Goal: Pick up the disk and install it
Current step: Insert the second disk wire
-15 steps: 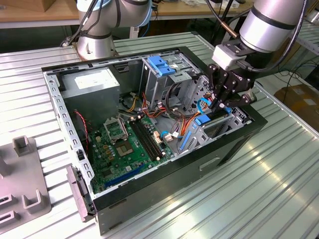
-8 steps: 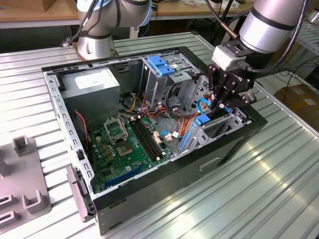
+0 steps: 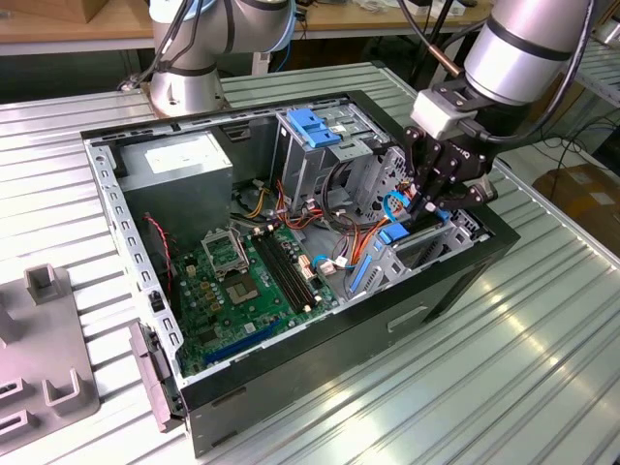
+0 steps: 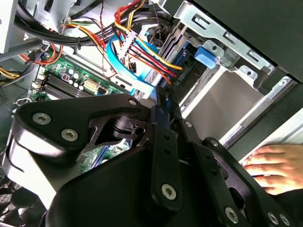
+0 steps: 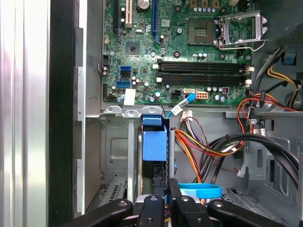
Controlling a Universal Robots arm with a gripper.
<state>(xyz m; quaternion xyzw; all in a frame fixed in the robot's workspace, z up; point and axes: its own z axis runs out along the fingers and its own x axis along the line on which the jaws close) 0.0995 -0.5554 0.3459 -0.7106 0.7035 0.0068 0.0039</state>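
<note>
- I see the open computer case (image 3: 455, 291) lying on its side on the ribbed metal table (image 3: 542, 368), taking up the centre of the exterior view.
- The gripper (image 3: 438, 199) sits in the upper right of the exterior view, lowered into the end of the case on the exterior view's right, over the drive bays.
- In the first wrist view the gripper (image 5: 165, 189) has its fingers (image 5: 156, 191) pressed close together, with only a thin gap between them. I cannot tell whether anything is pinched there.
- The disk (image 5: 155, 144) stands on edge in a metal bay slot just beyond the fingertips, its bright blue carrier rail facing the camera. The fingertips are at its near edge. I cannot confirm contact.
- The motherboard (image 5: 189, 52) lies beyond the bay wall, with the memory slots (image 5: 203, 71) and the processor socket (image 5: 239, 28) in plain sight.
- A bundle of red, yellow and black wires (image 5: 199, 142) runs beside the disk, and a flat blue cable (image 5: 201, 190) curls next to the fingers.
- In the second wrist view a person's hand (image 4: 274, 165) rests flat on a pale surface outside the case wall.
- In the exterior view a blue latch (image 3: 315, 126) tops the drive cage at upper centre, the power supply (image 3: 179, 160) sits in the upper left of the case, and a grey fixture (image 3: 39, 358) lies at the lower left.
</note>
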